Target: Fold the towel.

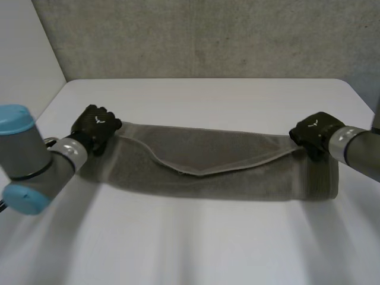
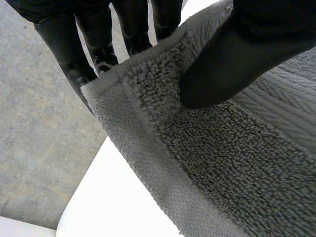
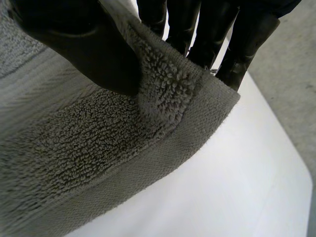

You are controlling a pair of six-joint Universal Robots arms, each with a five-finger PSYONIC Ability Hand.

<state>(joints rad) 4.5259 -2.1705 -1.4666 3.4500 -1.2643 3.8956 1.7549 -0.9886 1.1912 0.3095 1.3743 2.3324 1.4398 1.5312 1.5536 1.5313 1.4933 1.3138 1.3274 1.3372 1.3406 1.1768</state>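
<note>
Left hand (image 1: 95,126) and right hand (image 1: 313,135) pinch corners of sagging grey towel (image 1: 208,172).

Soft diffuse light; white table (image 1: 208,98) bright; faint shadow under towel (image 1: 237,178).

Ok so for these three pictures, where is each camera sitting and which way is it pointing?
Head view: between and behind the arms, looking down at the white table and long grey terry towel; both arms show, left hand and right hand at the towel's ends.
Left wrist view: on the left wrist, looking along the palm; thumb and fingers pinch a towel corner.
Right wrist view: on the right wrist, likewise; fingers and thumb pinch another corner.
Shared: towel and table appear in all three.
</note>
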